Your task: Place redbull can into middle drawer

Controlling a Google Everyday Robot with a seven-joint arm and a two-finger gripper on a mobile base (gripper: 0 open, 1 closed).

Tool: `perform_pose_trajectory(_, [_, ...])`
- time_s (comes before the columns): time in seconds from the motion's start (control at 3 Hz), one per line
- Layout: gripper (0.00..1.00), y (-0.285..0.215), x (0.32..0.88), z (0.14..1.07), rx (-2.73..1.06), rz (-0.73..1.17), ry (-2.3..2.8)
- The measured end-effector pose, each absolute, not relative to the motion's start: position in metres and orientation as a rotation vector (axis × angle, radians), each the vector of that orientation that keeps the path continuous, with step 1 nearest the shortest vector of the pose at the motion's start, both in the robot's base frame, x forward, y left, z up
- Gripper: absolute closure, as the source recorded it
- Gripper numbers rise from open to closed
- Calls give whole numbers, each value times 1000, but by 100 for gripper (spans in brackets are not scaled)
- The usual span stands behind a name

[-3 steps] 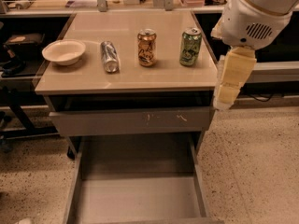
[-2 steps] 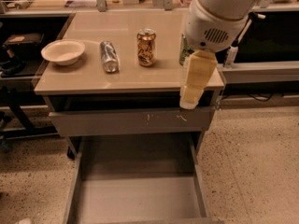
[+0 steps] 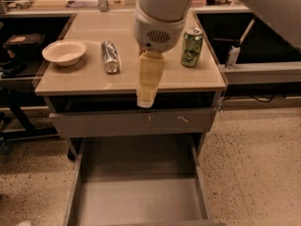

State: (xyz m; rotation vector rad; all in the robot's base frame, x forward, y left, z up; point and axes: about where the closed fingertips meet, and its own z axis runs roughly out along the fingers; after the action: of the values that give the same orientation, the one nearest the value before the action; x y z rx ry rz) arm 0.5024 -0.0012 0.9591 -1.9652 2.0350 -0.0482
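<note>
The redbull can [image 3: 110,56] is a slim silver can lying on its side on the tabletop, left of centre. My gripper [image 3: 147,86] hangs from the white arm over the front middle of the table, right of the can and apart from it. It holds nothing that I can see. The middle drawer [image 3: 141,199] is pulled open below, wide and grey-beige, with a bare flat floor. The orange-gold can is hidden behind my arm.
A green can [image 3: 192,47] stands upright at the right of the tabletop [image 3: 94,81]. A cream bowl [image 3: 64,52] sits at the left. A closed drawer front with white scratches [image 3: 136,121] is just under the tabletop. A white bottle [image 3: 232,55] stands on the shelf to the right.
My arm and gripper have swung left, from beside the table's right edge to over its front middle, and now cover the orange-gold can. The cans and bowl have not moved.
</note>
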Motion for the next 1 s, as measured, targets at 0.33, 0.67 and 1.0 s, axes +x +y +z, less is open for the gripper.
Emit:
perform_pose_trajectory(0.33, [0, 0, 502, 960, -1967, -48, 2031])
perform_pose_trajectory(0.67, [0, 21, 522, 957, -1952, 73, 2023])
perform_pose_trajectory(1.0, [0, 51, 556, 949, -1926, 281, 2075])
